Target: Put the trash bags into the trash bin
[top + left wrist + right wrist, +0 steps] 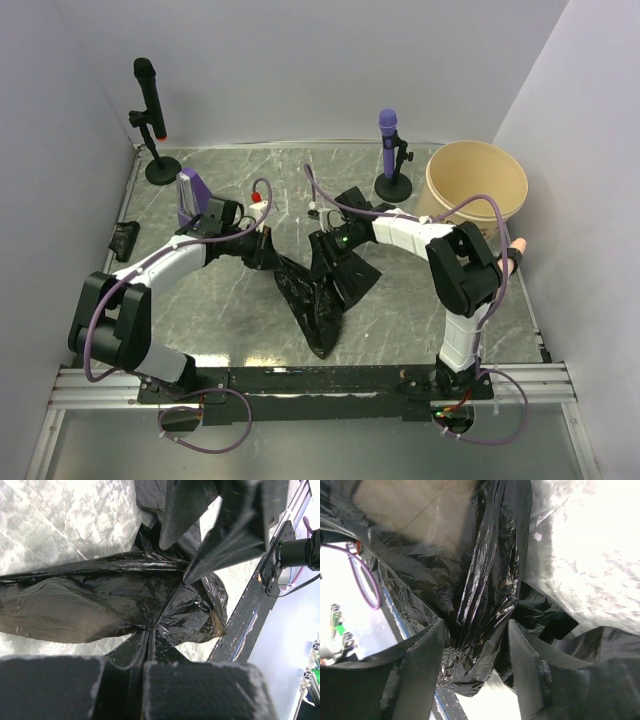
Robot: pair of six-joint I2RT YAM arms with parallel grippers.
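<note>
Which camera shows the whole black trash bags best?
The top camera: the trash bags show whole there, partly lifted off the table. Each wrist camera shows only a shiny, crinkled close-up piece.

1. Top view: tips of left pincer (263,246) and right pincer (326,244) are buried in the trash bags (318,300).
2. Right wrist: fingers (420,675) cut off at the bottom edge. Film fills the gap (jaws apart), so can't tell if it's clamped.
3. Left wrist: near finger bases are a blurred black block; bags run off the left edge.
4. Trash bin (478,175): base hidden behind right arm (465,265), side print unreadable.
5. Dark object (125,238) at worktop (400,310) left edge: too small to identify.
</note>
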